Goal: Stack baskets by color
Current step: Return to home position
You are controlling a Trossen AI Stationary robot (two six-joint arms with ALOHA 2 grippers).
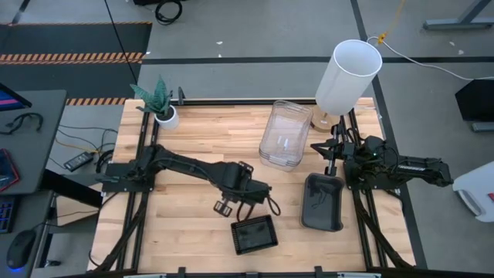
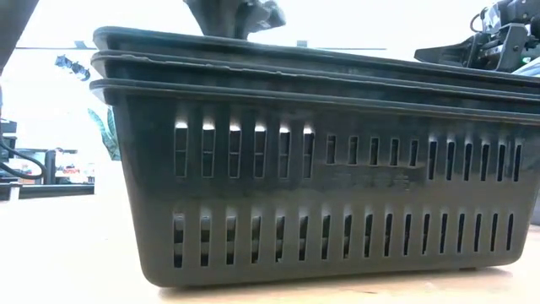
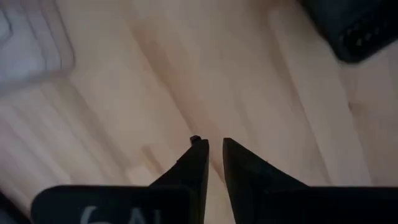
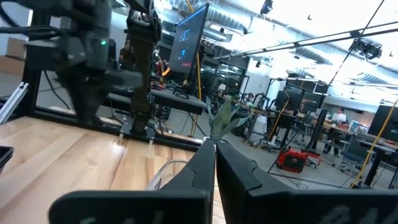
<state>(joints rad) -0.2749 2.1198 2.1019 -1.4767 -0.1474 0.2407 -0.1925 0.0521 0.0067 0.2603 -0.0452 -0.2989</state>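
Note:
A stack of three black mesh baskets (image 2: 321, 169) rests by its bottom on the wooden table near the front edge (image 1: 254, 235). Clear baskets (image 1: 282, 134) are nested at the back middle. A smoky dark-grey basket (image 1: 323, 202) sits right of centre. My left gripper (image 1: 230, 204) hangs pointing down over bare wood just left of and behind the black stack. Its fingers (image 3: 214, 144) stand a narrow gap apart with nothing between them. A corner of the black stack (image 3: 354, 28) shows beyond them. My right gripper (image 4: 216, 147) waits shut at the table's right side (image 1: 330, 148).
A white cylindrical lampshade (image 1: 349, 76) stands at the back right beside the clear baskets. A small white plant pot (image 1: 164, 116) stands at the back left. Bare wood (image 1: 185, 232) lies at the front left. Black frame rails run along the table's sides.

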